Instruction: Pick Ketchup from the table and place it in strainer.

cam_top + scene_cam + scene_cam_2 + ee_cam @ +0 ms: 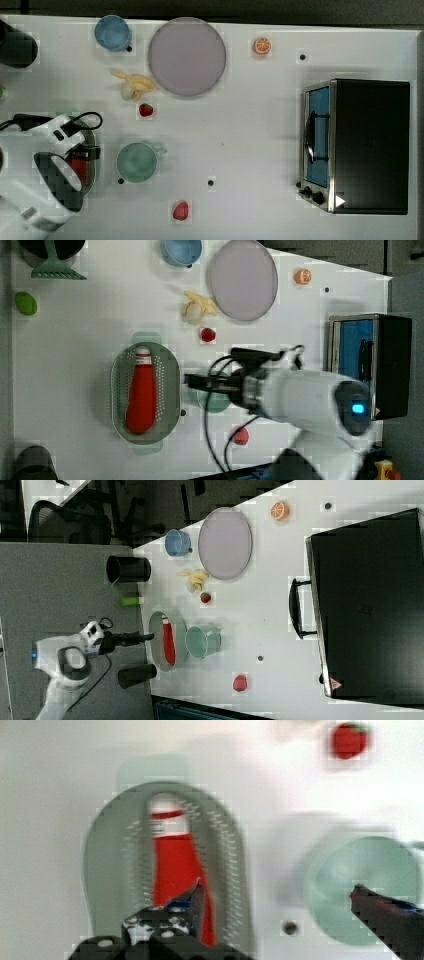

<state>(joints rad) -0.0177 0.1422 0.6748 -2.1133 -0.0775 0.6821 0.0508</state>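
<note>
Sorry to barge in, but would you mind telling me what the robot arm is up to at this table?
It is putting a ketchup bottle into the strainer. The bottle already lies flat inside the pale green basket, white cap toward the left view's top. The gripper is open, holds nothing and hangs above the strainer and the green mug. The fruit, plate and toaster oven sit apart on the table.

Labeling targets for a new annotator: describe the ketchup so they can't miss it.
Start in the left view from the big grey plate at the top; go down and to the left view's left to the oval green strainer. The ketchup lies flat inside it, white cap toward the plate end. It is long and bottle-shaped, unlike the small round strawberry nearby.
</note>
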